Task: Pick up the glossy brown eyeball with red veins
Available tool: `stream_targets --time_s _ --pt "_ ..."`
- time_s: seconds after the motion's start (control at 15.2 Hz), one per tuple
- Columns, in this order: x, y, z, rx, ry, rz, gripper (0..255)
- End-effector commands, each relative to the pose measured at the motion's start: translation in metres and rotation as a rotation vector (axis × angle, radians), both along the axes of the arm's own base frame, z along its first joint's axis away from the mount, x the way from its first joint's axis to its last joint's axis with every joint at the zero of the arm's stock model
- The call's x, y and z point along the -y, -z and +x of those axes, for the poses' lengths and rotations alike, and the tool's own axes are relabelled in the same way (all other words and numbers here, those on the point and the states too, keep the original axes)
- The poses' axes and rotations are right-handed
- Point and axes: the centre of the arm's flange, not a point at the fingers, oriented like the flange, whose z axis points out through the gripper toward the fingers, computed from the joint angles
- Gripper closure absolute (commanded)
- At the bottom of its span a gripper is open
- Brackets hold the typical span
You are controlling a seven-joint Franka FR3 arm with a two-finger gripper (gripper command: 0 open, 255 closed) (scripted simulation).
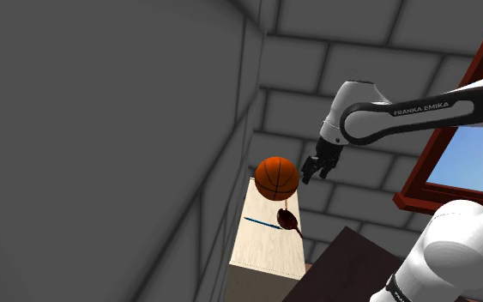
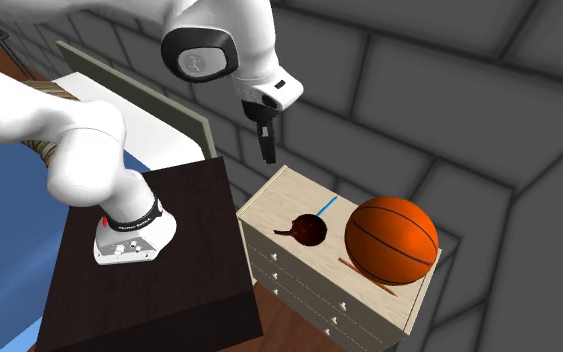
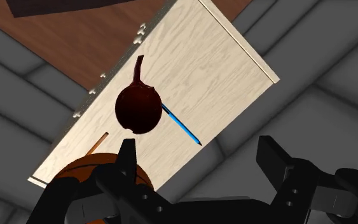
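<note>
The dark brown glossy eyeball (image 3: 137,108) with a thin tail lies on the pale wooden dresser top (image 3: 196,70). It shows as a small dark shape (image 1: 287,220) in the shoulder view and beside the basketball (image 2: 308,231) in the second exterior view. My gripper (image 2: 266,152) hangs open in the air well above the dresser, off its edge nearest the stand. In the wrist view its black fingers (image 3: 275,159) stand apart with nothing between them. The gripper (image 1: 315,167) also hangs just right of the basketball in the shoulder view.
An orange basketball (image 2: 391,238) rests on the dresser next to the eyeball. A blue pen (image 3: 181,125) lies by the eyeball, and a brown stick (image 3: 96,143) pokes out near the ball. The dark stand (image 2: 149,260) sits beside the dresser. Grey block walls (image 1: 102,129) close in.
</note>
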Motion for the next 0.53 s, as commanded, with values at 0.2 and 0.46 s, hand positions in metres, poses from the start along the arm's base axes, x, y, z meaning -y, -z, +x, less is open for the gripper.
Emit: stream_targets --time_s 0.2,0.46 --pt "0.014 0.064 0.008 0.009 0.024 0.001 0" --pt "0.025 0.115 0.015 0.014 0.043 0.003 0"
